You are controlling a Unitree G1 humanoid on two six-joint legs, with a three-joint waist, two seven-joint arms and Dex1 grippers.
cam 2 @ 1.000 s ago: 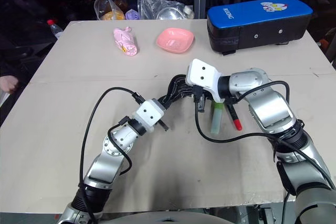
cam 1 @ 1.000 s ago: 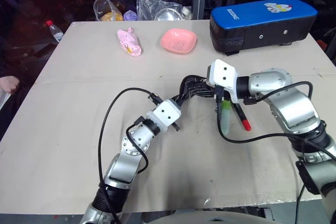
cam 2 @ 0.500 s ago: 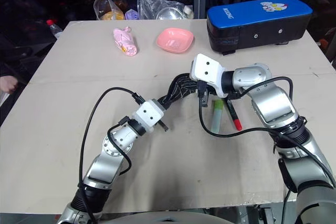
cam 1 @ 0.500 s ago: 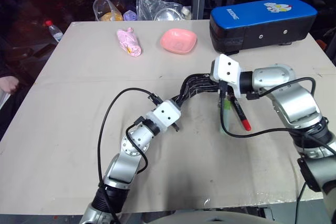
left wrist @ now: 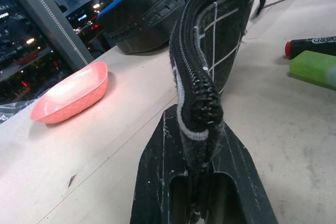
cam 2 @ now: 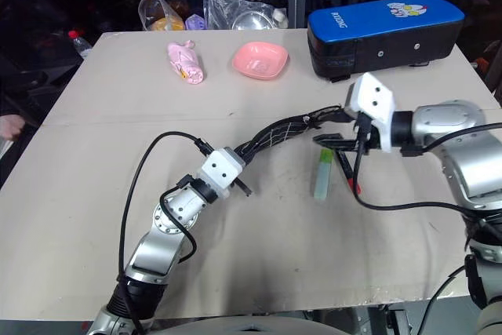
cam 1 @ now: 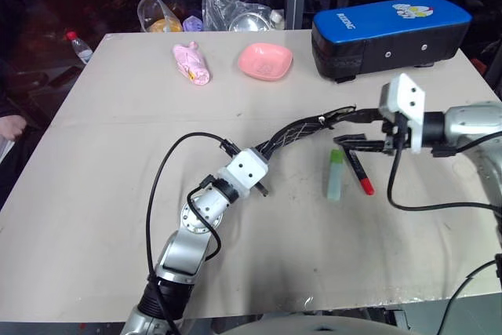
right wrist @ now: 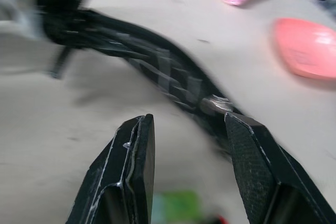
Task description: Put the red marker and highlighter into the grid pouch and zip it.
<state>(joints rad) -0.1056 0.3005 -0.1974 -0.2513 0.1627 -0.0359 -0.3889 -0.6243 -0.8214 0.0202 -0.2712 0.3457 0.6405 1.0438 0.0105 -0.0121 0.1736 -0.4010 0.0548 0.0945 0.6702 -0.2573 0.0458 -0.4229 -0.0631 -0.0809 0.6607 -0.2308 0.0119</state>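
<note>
We see left tool (cam 1: 265,164) clamped on grid pouch (cam 1: 302,129); right tool (cam 1: 349,127) parted at its far end, highlighter (cam 1: 336,174) and red-ended marker (cam 1: 359,172) just below it.

The pouch (cam 1: 302,129) is black with white grid lines. The highlighter (cam 1: 335,175) is pale mint green, the marker (cam 1: 360,173) black with a red end. At the top sit a pink dish (cam 1: 266,61), a pink wrapped bundle (cam 1: 193,63) and a blue-topped black case (cam 1: 391,33).
</note>
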